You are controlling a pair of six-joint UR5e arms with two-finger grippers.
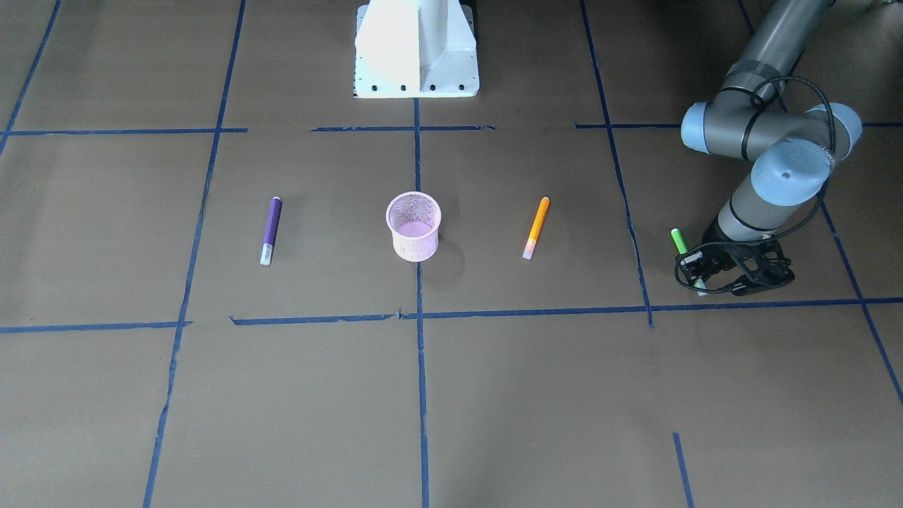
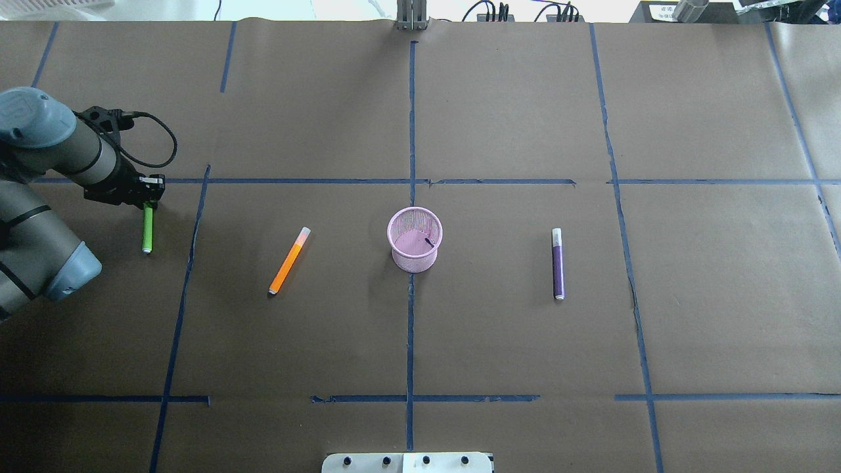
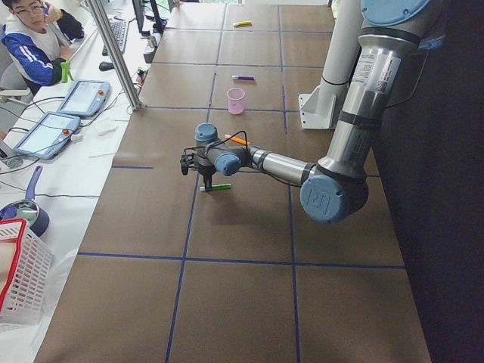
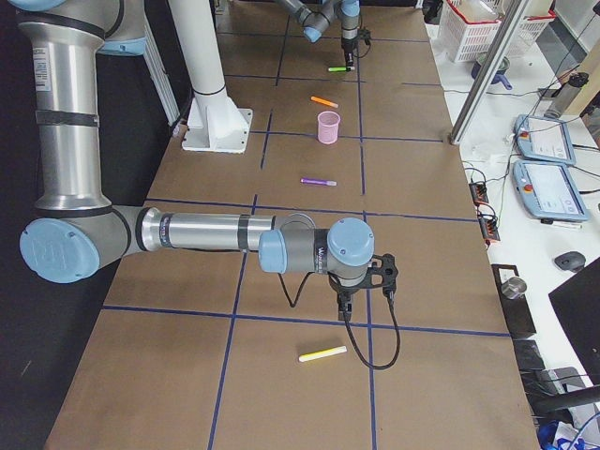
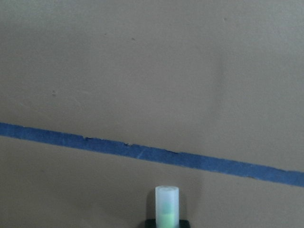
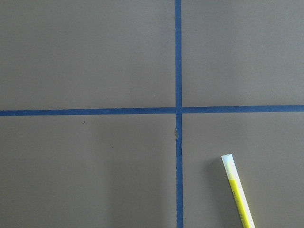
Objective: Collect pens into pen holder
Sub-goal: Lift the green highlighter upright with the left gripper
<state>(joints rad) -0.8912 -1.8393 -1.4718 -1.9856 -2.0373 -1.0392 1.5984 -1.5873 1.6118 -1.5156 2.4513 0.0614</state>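
The pink mesh pen holder (image 1: 413, 227) (image 2: 414, 240) stands upright at the table's middle. The purple pen (image 2: 557, 263) (image 1: 270, 230) lies to its right and the orange pen (image 2: 289, 261) (image 1: 536, 227) to its left, both apart from it. The green pen (image 2: 148, 230) (image 1: 679, 241) lies at the far left. My left gripper (image 2: 151, 197) (image 1: 698, 276) is low over its pale cap end (image 5: 167, 204) and looks shut on it. My right gripper (image 4: 344, 309) shows only in the exterior right view, hanging over the table, and I cannot tell its state.
A yellow pen (image 4: 322, 353) (image 6: 237, 190) lies on the table near the right gripper. The white robot base (image 1: 416, 49) stands at the table's robot-side edge. An operator (image 3: 30, 38), tablets and a red and white basket (image 3: 19, 272) are beyond the far edge.
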